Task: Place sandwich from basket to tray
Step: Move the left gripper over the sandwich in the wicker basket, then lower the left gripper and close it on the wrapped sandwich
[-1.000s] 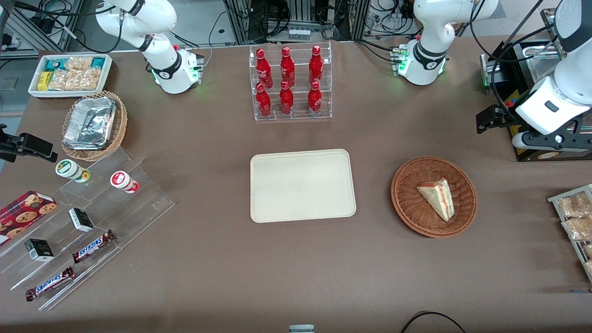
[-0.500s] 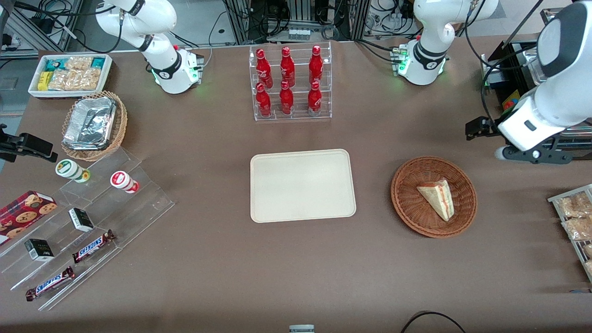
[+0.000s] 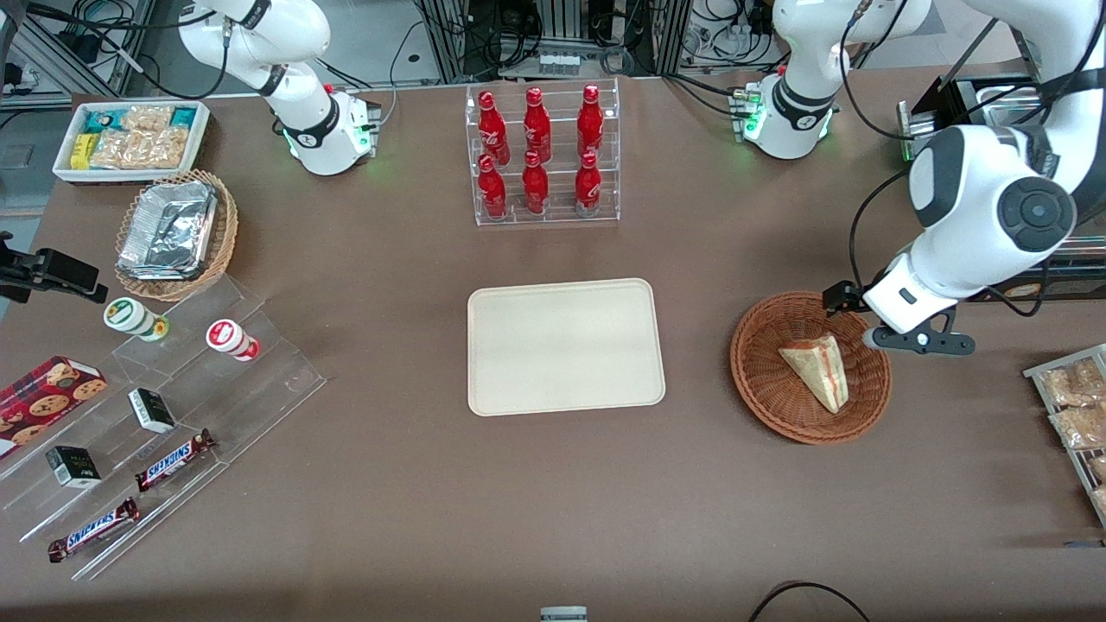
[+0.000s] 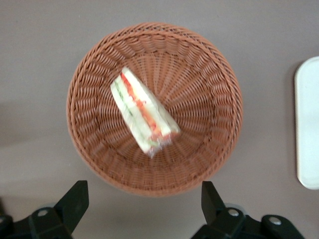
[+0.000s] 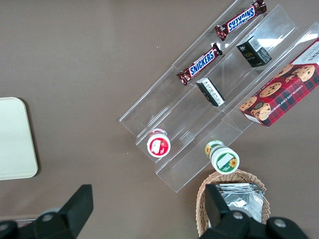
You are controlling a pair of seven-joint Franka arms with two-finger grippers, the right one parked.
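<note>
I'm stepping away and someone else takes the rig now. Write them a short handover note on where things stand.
Gripper: open, holding nothing, poised above the basket's rim on the side farther from the front camera.
Sandwich: lying in the basket, untouched.
Tray: bare, mid-table, beside the basket toward the parked arm's end.
Done: approach to the basket only.
Left: descend, grasp the sandwich, lift it, carry it to the tray, release.

White arm, black joint caps and cables; gripper [image 4: 142,211] fingers apparently black

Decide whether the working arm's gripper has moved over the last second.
Yes. The gripper, fingers open, has come down almost straight to hover at the rim of the basket, above the sandwich.
</note>
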